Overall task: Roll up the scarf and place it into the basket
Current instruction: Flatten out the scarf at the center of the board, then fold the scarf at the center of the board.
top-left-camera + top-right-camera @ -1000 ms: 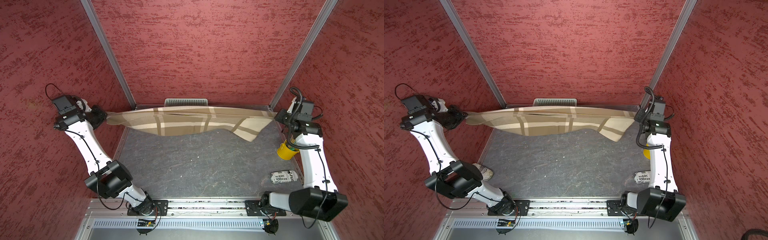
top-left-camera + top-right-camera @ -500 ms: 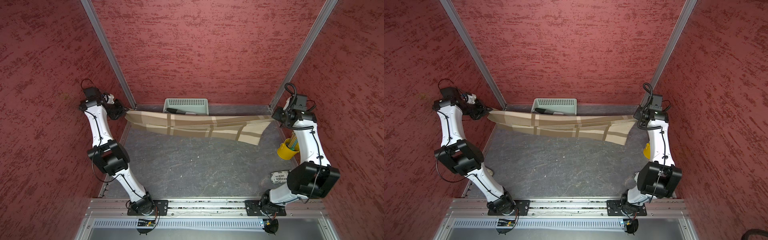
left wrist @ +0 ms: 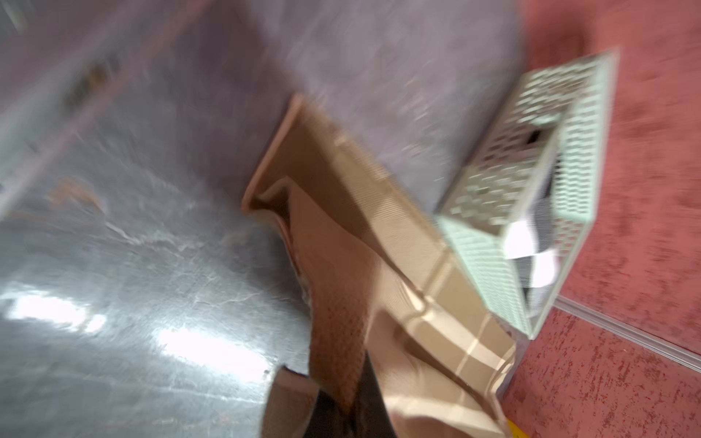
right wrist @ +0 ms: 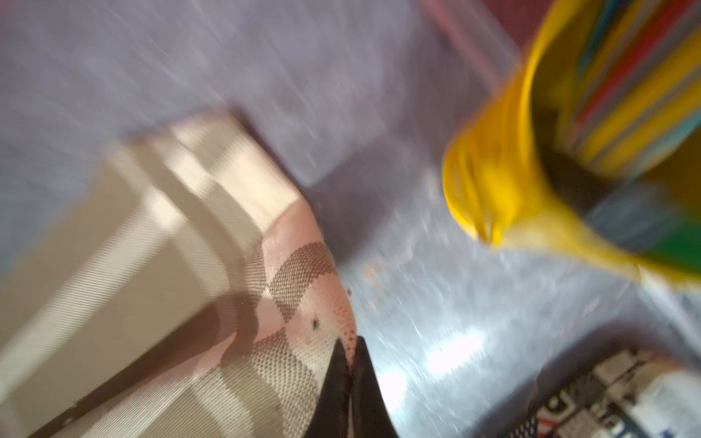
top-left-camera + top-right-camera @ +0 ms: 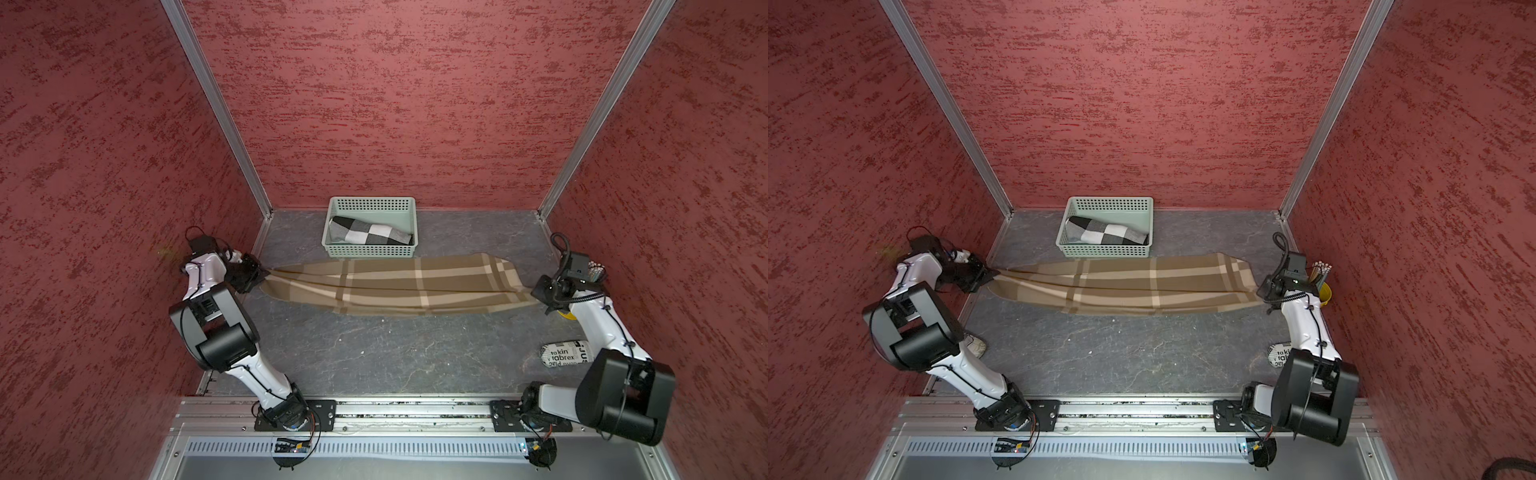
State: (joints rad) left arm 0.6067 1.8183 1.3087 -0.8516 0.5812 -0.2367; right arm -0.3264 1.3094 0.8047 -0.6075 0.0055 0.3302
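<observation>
We see a tan plaid scarf drawn out lengthwise, low over the grey desk, just in front of the mint-green basket and not yet rolled. The left fingers are pinched tight on one end and the right fingers on the other; we judge this pull flattens it for rolling. A checkered cloth roll already lies in the basket. A yellow pencil bucket stands beside the right arm.
</observation>
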